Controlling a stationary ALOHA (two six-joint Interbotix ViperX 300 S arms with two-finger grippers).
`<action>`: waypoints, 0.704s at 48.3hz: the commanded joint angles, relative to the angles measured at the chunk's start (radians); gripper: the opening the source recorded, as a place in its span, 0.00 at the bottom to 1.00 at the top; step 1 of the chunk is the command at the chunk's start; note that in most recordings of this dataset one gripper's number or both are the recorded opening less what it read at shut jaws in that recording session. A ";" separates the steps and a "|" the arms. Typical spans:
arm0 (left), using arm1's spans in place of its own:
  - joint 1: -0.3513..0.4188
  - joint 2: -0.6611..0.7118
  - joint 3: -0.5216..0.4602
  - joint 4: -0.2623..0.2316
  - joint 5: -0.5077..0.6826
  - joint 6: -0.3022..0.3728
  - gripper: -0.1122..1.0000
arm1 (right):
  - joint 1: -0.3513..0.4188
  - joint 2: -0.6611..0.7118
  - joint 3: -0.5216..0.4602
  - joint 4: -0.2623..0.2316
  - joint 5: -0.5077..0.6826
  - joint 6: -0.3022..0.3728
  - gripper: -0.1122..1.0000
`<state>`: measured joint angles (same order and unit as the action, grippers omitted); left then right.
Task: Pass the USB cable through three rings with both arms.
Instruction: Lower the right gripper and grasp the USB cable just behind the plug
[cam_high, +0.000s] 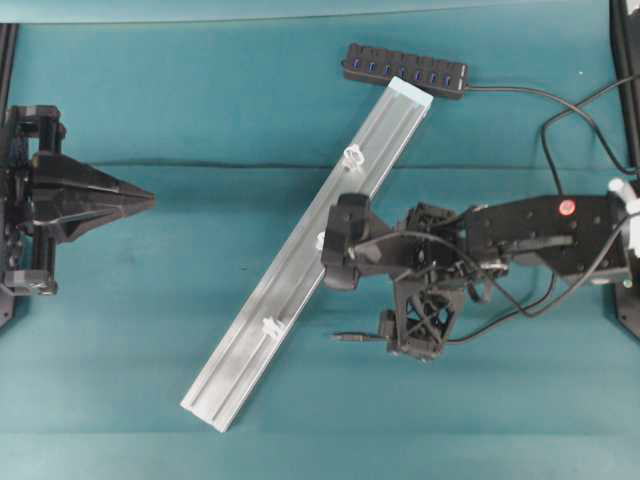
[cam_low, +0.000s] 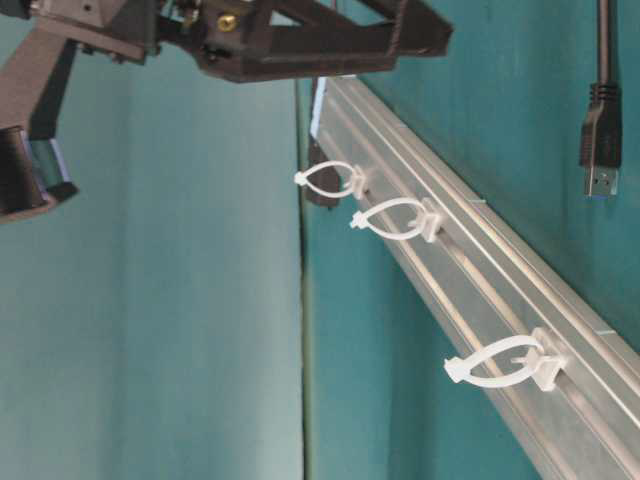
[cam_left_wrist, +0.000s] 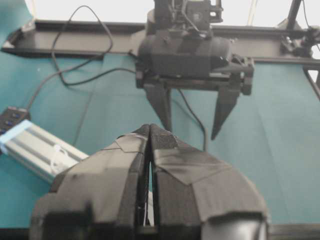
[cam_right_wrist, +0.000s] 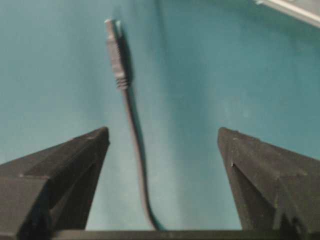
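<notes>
The right gripper (cam_right_wrist: 162, 145) is seen with its fingers (cam_right_wrist: 75, 165) spread wide over the teal table (cam_high: 150, 380), nothing held between them. The USB cable (cam_right_wrist: 132, 125) lies on the cloth between and beyond them, its slim plug (cam_high: 347, 338) pointing toward the silver rail (cam_high: 300, 260); the fingers do not touch the cord, as the wrist view shows. Further out, the three rings (cam_low: 400, 218) stand along the rail, each empty. Well apart, at the left edge, the left gripper (cam_high: 148, 200) is held with its fingers (cam_left_wrist: 130, 165) pressed together on nothing. Beyond the rail's far end lies a black hub (cam_high: 405, 70).
</notes>
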<state>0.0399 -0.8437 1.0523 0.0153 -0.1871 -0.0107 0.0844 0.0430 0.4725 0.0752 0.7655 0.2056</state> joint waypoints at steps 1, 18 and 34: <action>0.000 0.000 -0.028 0.003 -0.011 0.000 0.09 | 0.035 0.046 -0.018 -0.006 0.009 -0.015 0.90; 0.000 -0.011 -0.038 0.003 -0.041 0.000 0.09 | 0.066 0.178 -0.057 -0.011 -0.097 -0.060 0.89; -0.002 -0.018 -0.040 0.003 -0.043 0.000 0.09 | 0.066 0.195 -0.029 -0.011 -0.114 -0.069 0.86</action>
<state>0.0383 -0.8606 1.0416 0.0169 -0.2163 -0.0107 0.1473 0.2286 0.4387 0.0675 0.6611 0.1473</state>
